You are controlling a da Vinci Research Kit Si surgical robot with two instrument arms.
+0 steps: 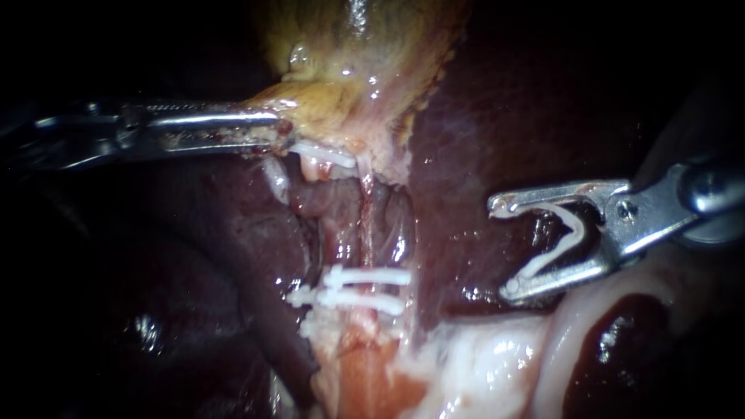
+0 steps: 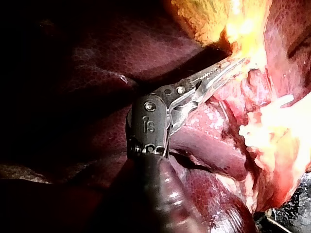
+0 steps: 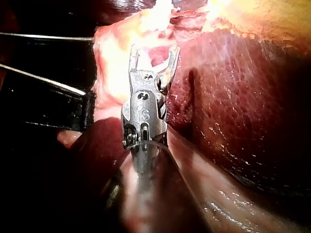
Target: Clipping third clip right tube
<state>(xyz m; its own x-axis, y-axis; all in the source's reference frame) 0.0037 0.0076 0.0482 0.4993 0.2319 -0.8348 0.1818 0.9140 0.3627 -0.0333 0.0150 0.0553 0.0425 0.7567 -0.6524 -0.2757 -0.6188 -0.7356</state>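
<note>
My left instrument (image 1: 283,132) comes in from the left, its jaws shut on the yellowish lower edge of the gallbladder (image 1: 349,62); the left wrist view shows the same hold (image 2: 238,63). Below it two thin tubes (image 1: 371,233) run down between liver lobes. Two white clips (image 1: 365,278) lie across them low down, and another white clip (image 1: 326,154) sits just under the gallbladder. My right instrument (image 1: 503,248) stands well to the right of the tubes, over the liver (image 1: 481,116). Its jaws are spread wide, holding an unclosed white clip (image 1: 563,240) between them.
Pale fatty tissue (image 1: 481,365) lies below the clips and the right instrument. In the right wrist view the right instrument (image 3: 154,49) points at pale tissue, with dark red liver (image 3: 243,97) beside it and a dark bright-edged object (image 3: 48,82) on its other side.
</note>
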